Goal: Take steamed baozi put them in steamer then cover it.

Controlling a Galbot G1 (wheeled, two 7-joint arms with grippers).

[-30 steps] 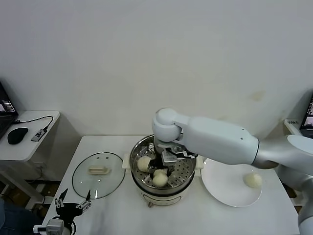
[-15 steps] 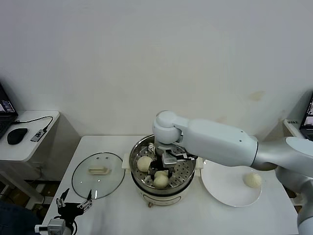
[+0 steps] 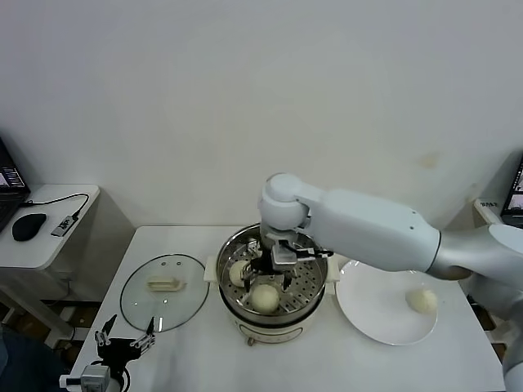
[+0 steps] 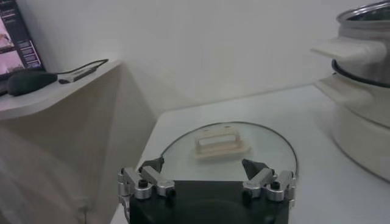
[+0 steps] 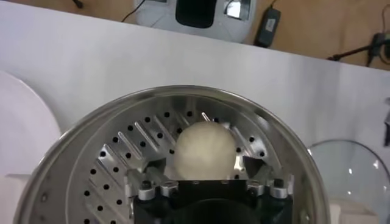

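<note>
The steamer (image 3: 306,287) stands mid-table with its perforated tray (image 5: 116,159) showing. My right gripper (image 3: 276,265) hangs inside it, open. In the right wrist view a pale baozi (image 5: 204,150) rests on the tray between the spread fingers of the right gripper (image 5: 204,165), with a small gap on each side. In the head view two baozi show in the pot, one in front (image 3: 263,298) and one at the left (image 3: 238,273), half hidden by the gripper. Another baozi (image 3: 422,300) lies on the white plate (image 3: 377,314). The cover (image 3: 163,304) lies flat left of the pot.
My left gripper (image 3: 122,343) is parked open at the table's front left corner, just short of the glass cover (image 4: 268,153) and its cream handle (image 4: 220,141). A side table with a mouse (image 3: 29,226) stands far left. The wall runs close behind the table.
My right gripper has gone from partly to fully open inside the steamer, letting go of the baozi, which now rests on the tray. The left arm has not moved.
</note>
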